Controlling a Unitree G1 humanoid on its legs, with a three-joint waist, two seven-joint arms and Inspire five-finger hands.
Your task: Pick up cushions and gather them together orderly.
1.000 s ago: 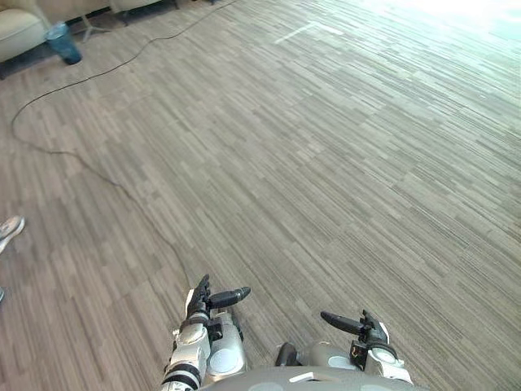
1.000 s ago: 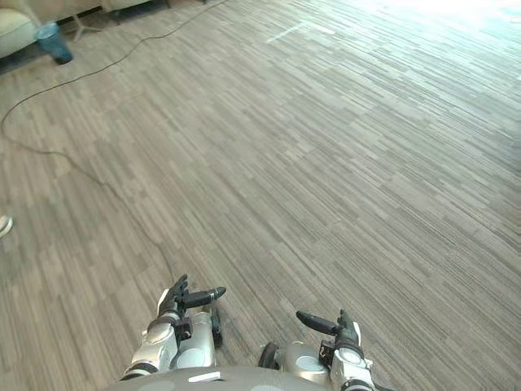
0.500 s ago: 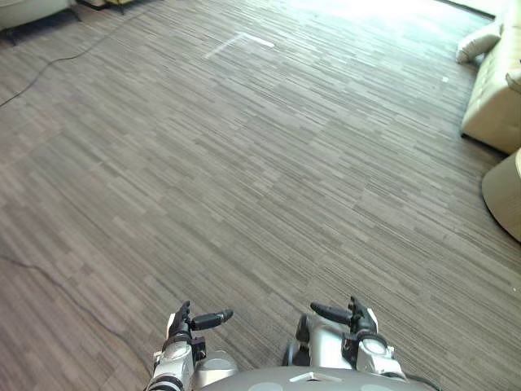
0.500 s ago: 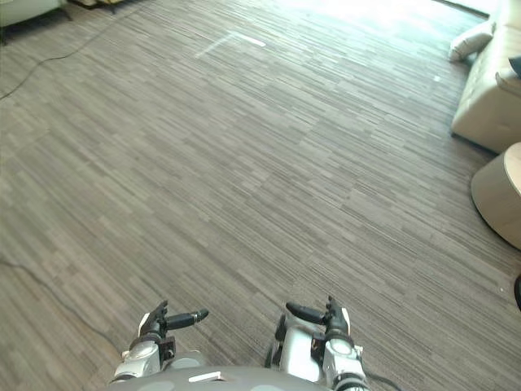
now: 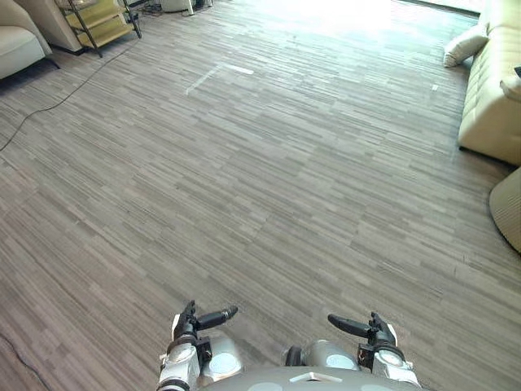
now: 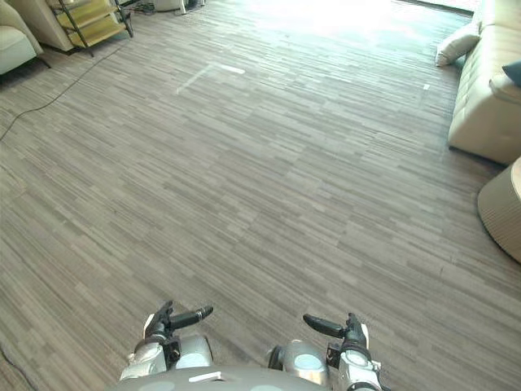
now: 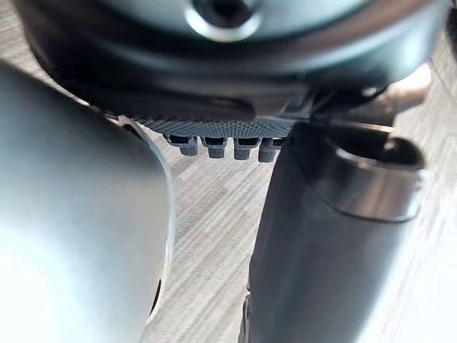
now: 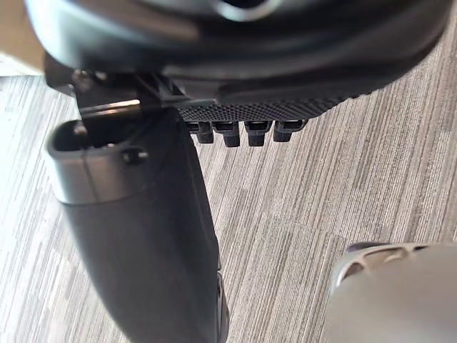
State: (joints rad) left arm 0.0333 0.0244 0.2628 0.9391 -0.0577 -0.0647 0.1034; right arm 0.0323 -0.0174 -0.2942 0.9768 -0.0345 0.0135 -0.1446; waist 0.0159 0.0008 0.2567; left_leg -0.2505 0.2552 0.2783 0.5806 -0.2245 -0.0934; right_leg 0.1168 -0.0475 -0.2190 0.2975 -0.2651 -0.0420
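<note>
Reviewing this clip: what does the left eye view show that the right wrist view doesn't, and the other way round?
Left eye view: a cream cushion on the floor by the sofa at far right, a yellow shelf rack at far left, and the left hand, open and empty. Right wrist view: a close look along the right hand, open and holding nothing. Shared: that right hand and the striped floor.

Cream sofa (image 5: pixel 488 98) far right, yellow shelf rack (image 5: pixel 102 18) far left, striped floor (image 5: pixel 260 179) between.
</note>
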